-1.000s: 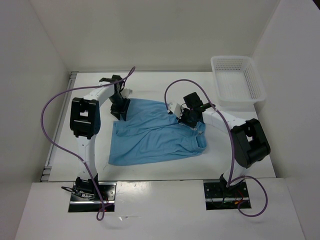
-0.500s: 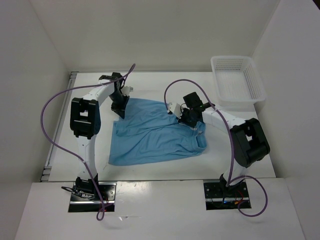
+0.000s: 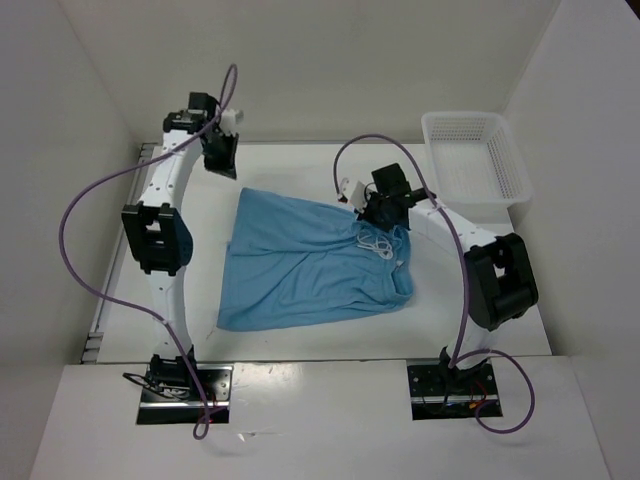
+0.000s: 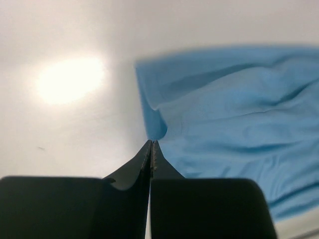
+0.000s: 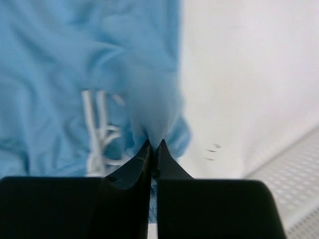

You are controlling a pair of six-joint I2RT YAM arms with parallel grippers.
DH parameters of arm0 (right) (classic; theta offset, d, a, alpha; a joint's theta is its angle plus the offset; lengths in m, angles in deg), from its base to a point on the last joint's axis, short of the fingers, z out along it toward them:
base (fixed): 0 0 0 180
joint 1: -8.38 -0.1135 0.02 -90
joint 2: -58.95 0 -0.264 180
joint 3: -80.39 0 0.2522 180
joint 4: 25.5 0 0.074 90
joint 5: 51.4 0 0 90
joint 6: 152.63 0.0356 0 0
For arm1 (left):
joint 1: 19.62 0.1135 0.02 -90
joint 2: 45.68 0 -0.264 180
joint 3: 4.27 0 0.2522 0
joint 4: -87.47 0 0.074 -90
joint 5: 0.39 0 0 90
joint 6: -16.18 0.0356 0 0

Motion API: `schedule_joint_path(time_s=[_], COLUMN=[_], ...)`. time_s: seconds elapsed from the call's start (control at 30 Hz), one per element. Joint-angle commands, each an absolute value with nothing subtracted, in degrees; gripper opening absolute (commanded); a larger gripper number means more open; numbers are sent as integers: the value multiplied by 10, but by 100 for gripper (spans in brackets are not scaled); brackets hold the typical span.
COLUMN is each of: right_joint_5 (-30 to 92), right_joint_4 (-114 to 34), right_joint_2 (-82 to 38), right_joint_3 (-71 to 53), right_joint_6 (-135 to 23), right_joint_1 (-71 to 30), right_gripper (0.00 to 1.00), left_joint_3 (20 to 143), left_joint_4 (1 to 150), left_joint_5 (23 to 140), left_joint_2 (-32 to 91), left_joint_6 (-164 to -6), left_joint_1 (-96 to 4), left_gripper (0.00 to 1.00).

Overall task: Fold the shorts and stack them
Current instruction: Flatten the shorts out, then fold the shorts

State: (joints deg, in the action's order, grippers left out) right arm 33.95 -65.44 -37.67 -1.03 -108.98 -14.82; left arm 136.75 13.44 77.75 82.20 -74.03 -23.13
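Top external: shorts (image 3: pixel 300 265) lengthwise, waistband (image 3: pixel 400 262) rightward

A white table (image 3: pixel 300 170) stands inside a plain white enclosure, with a back wall (image 3: pixel 330 70) behind it and a left wall (image 3: pixel 55 160) and a right wall (image 3: pixel 590 180) at its sides, all of them bare. The table top is smooth, and in the left wrist view a soft bright patch of light (image 4: pixel 70 79) reflects on it. A narrow metal rail (image 3: pixel 100 300) runs along the table's left edge. A white plastic mesh basket (image 3: pixel 515 165) stands in the far right corner, near the right wall. A white ledge (image 3: pixel 320 430) lies at the near side. The light is even, with weak shadows.
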Motion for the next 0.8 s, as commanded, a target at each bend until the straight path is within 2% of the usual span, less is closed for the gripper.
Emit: schedule_joint_path(time_s=[0.0,0.1,0.2,0.37,0.43,0.47,0.57,0.6,0.77], right_joint_5=[349,356,372,328,322,314,303,303,287], right_joint_4=[-623,-623,-623,-633,-633,-633,-619,-612,-612], right_joint_2=[-374,-369,-352,-306,-306,-301,-301,-301,-308], right_joint_3=[-75,-98,-112,-54,-28,-22,10,16,29], right_joint_6=[-1080,-1080,-1080,-1098,-1092,-1087,-1095,-1103,-1108], right_joint_1=[-122,-117,-92,-68,-74,-74,-74,-74,-85], right_gripper=[0,0,0,0,0,0,0,0,0], left_joint_3=[1511,1573,1575,1390,1325,1313,1305,1320,1439], left_joint_4=[146,139,125,125,125,125,154,160,171], left_joint_5=[783,796,796,772,772,772,767,767,736], left_joint_2=[809,804,771,716,721,731,774,807,896], left_joint_6=[-738,-738,-738,-738,-738,-738,-738,-738,-738], left_joint_1=[-204,-198,-193,-209,-239,-247,-258,-258,-272], left_gripper=[0,0,0,0,8,21,39,42,43])
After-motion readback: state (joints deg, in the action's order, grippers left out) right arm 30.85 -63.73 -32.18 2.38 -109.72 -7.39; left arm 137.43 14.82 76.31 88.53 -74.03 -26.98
